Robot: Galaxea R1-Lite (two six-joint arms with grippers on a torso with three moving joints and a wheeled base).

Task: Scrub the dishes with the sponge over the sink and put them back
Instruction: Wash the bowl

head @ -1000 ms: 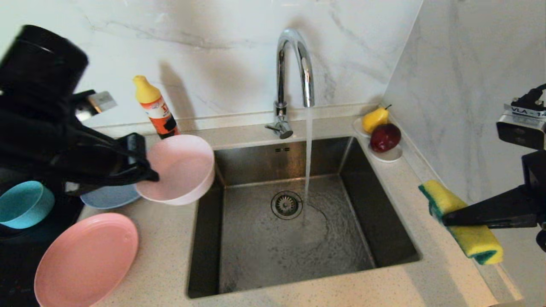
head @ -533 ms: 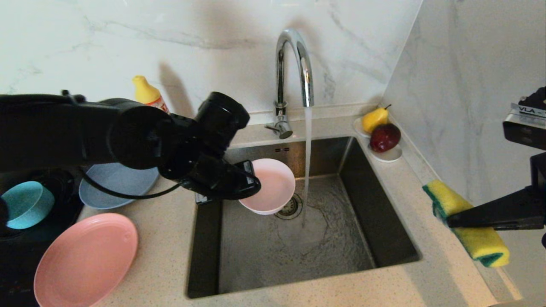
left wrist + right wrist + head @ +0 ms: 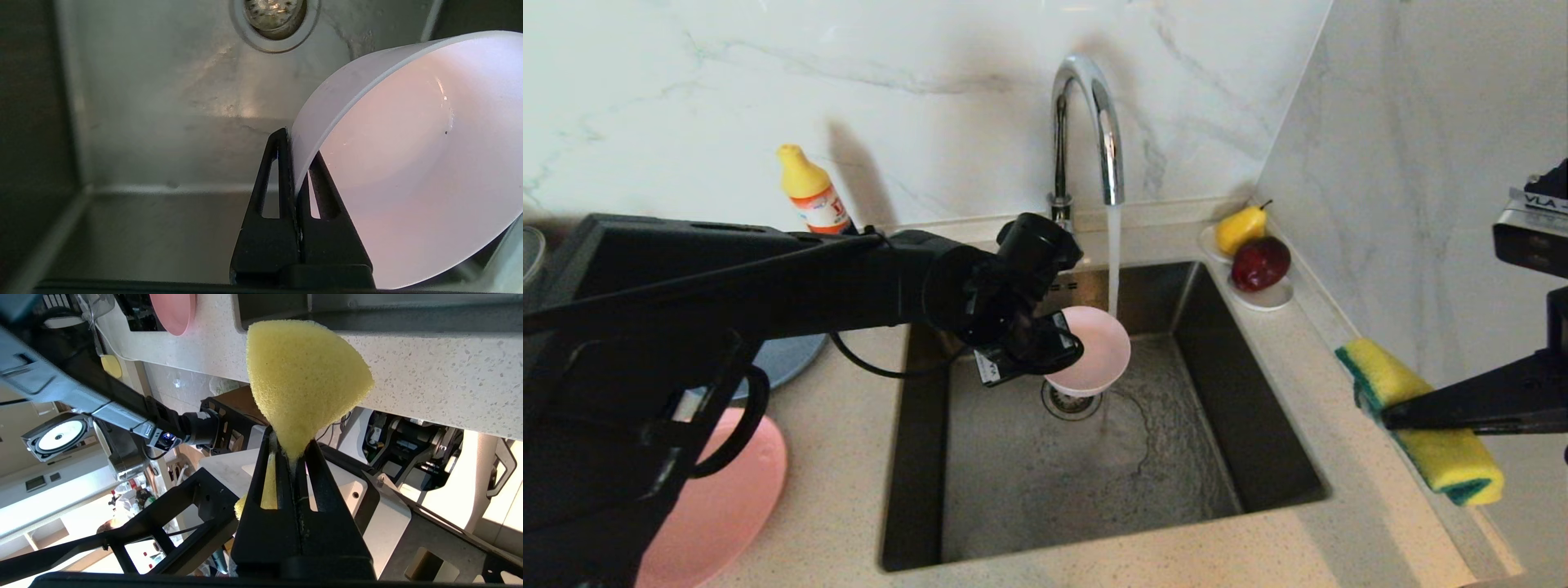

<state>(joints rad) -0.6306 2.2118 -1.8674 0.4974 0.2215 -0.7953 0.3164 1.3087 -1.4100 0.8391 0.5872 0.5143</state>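
Observation:
My left gripper [image 3: 1072,353] is shut on the rim of the pale pink-white bowl [image 3: 1094,347], one finger inside and one outside. It holds the bowl tilted over the sink [image 3: 1029,482], above the drain [image 3: 1066,400], with the far rim at the falling water. The left wrist view shows the bowl [image 3: 408,163] pinched in that gripper [image 3: 296,147] over the steel floor. At the right, above the counter, my right gripper [image 3: 1380,420] is shut on the yellow and green sponge [image 3: 1421,425], squeezing its middle [image 3: 302,375]. The salmon-pink plate [image 3: 727,506] and grey-blue plate [image 3: 784,359] lie left of the sink, partly behind my left arm.
The faucet [image 3: 1086,122] runs a steady stream [image 3: 1112,253] into the basin. A yellow-capped soap bottle [image 3: 813,196] stands at the back left. A small white dish with a pear and a dark red apple [image 3: 1258,261] sits at the sink's back right corner by the wall.
My left arm has swung the pink-white bowl from the counter left of the sink rightward and down over the drain, up to the water stream. The right arm and sponge have stayed put.

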